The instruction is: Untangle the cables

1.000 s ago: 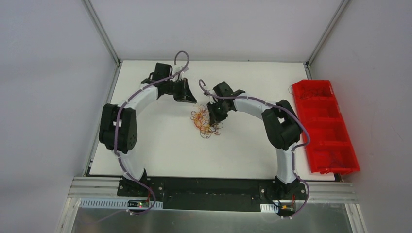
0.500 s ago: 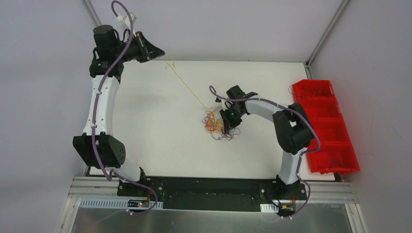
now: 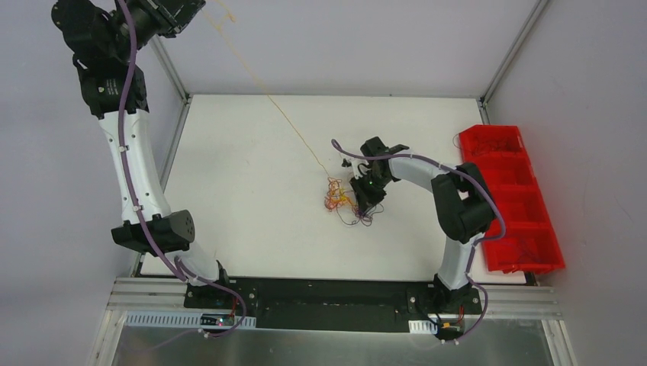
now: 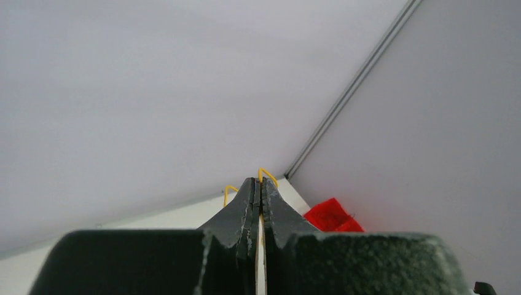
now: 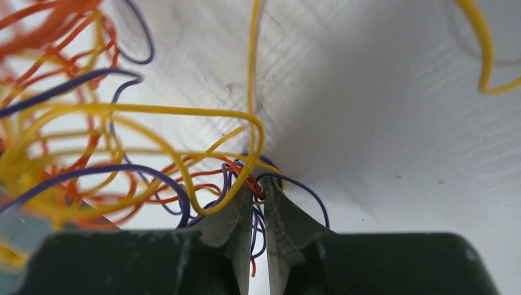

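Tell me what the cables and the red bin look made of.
The cables: thin wire under glossy coloured plastic insulation, probably; they hold springy loops and shine. The red bin: moulded plastic, likely, smooth and slightly glossy, with uniform colour and thin divider walls.

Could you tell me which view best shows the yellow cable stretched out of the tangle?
Top external: the taut yellow cable runs from left claw to tangle. Left wrist shows only its pinched end; right wrist, yellow loops.
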{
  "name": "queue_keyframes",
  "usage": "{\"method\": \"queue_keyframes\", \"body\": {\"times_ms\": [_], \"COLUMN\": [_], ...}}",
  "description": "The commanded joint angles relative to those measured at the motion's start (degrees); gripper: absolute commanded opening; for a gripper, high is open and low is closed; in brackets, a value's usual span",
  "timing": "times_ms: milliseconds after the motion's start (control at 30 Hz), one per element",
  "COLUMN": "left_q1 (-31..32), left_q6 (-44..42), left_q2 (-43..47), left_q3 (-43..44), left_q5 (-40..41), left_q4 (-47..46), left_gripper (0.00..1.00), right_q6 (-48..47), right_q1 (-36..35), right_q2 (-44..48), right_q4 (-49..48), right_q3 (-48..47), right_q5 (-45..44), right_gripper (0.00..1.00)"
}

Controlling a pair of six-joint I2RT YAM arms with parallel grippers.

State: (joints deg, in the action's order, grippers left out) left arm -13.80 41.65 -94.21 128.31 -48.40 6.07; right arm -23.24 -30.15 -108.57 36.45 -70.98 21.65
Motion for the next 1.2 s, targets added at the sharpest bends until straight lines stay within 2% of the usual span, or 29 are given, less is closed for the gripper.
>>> {"method": "queue_keyframes", "body": {"times_ms": [0,67,200,433,500,600,933,1167], "left_q1": [-1.0,-1.4,-3.7,-8.8,-9.8,-11.6,-15.0,-18.3], "left_q6": [6.1,4.2,6.4,8.0,6.7,5.7,2.5,-1.1], "left_q2": [-1.7,-2.2,-5.1,-5.3,-5.2,-5.0,-4.3,-6.9], "left_q3": [5.4,8.2,15.3,18.0,18.3,18.5,13.8,19.0], "left_q5": [2.9,4.5,8.5,19.5,21.5,26.9,30.0,36.5], "left_q4": [-8.0,-7.9,-8.2,-9.9,-9.9,-8.2,-1.9,1.6], "left_gripper": [0.00,0.00,0.00,0.00,0.00,0.00,0.00,0.00], "right_q6": [-4.3,-5.1,-6.4,-6.6,-6.8,-7.3,-13.3,-16.6], "right_q1": [1.8,2.2,2.4,2.4,2.4,3.0,15.7,20.7], "right_q2": [-0.7,-0.1,0.7,0.3,0.8,1.5,5.2,5.7], "right_q4": [6.9,7.7,8.8,11.6,12.4,14.9,20.7,20.4], "right_q3": [4.2,4.8,5.8,4.3,4.6,5.0,7.5,10.3], "right_q5": [-5.2,-5.1,-4.5,-5.3,-5.9,-7.5,-13.2,-16.1], "right_gripper": [0.15,0.14,0.15,0.16,0.13,0.02,0.00,0.00]}}
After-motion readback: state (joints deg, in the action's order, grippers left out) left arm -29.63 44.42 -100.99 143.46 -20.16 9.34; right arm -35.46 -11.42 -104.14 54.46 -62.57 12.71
